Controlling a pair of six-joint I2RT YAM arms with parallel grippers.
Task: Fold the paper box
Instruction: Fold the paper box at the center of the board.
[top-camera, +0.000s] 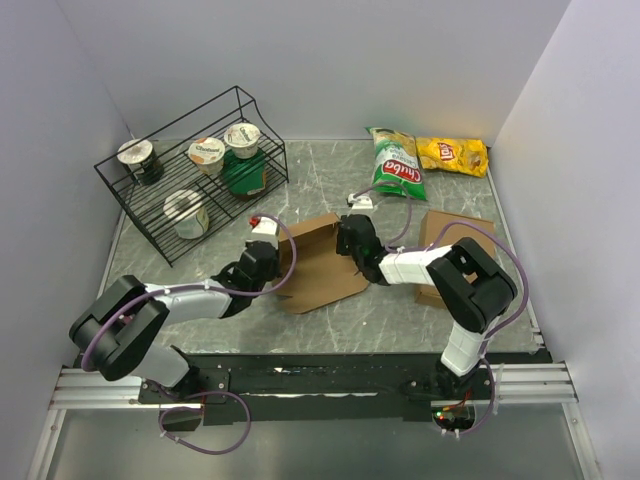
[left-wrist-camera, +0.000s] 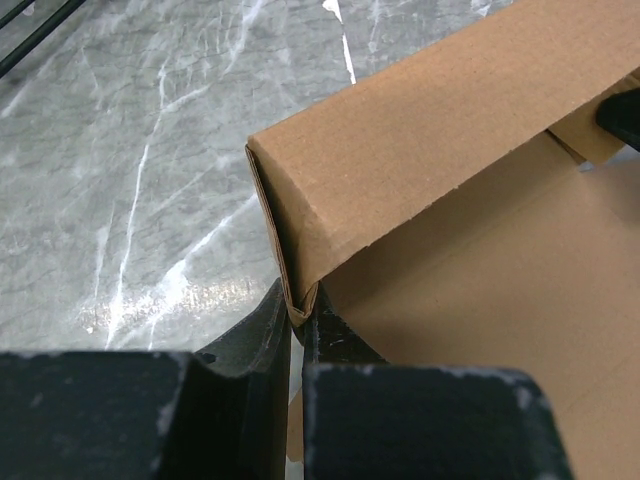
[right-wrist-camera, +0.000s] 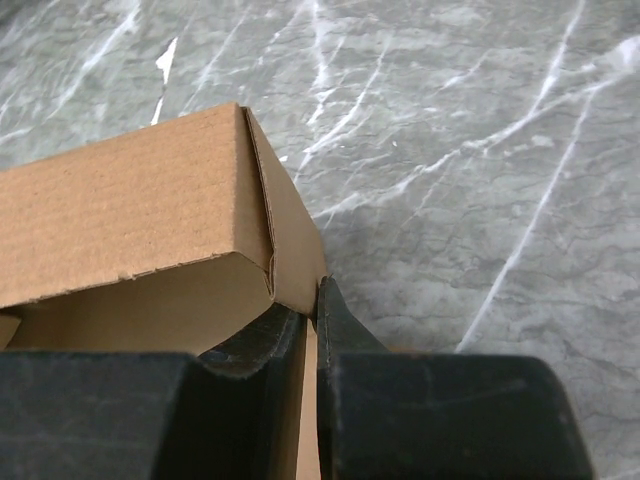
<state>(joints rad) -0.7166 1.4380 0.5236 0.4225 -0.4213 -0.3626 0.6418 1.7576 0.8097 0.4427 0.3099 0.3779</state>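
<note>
The paper box (top-camera: 318, 264) is a brown kraft blank lying at the table's middle, its far wall folded up. My left gripper (top-camera: 262, 258) is shut on the box's left side wall; in the left wrist view the folded wall edge (left-wrist-camera: 298, 305) is pinched between the fingers, beside the raised far wall (left-wrist-camera: 420, 160). My right gripper (top-camera: 352, 240) is shut on the right side wall; in the right wrist view the wall (right-wrist-camera: 300, 265) sits between the fingers next to the folded corner (right-wrist-camera: 150, 210).
A black wire rack (top-camera: 190, 180) with yogurt cups stands at the back left. A green chip bag (top-camera: 396, 162) and a yellow one (top-camera: 452, 154) lie at the back. A plain cardboard slab (top-camera: 452, 250) lies under the right arm. The small white item (top-camera: 360, 200) behind the box is part of my right gripper.
</note>
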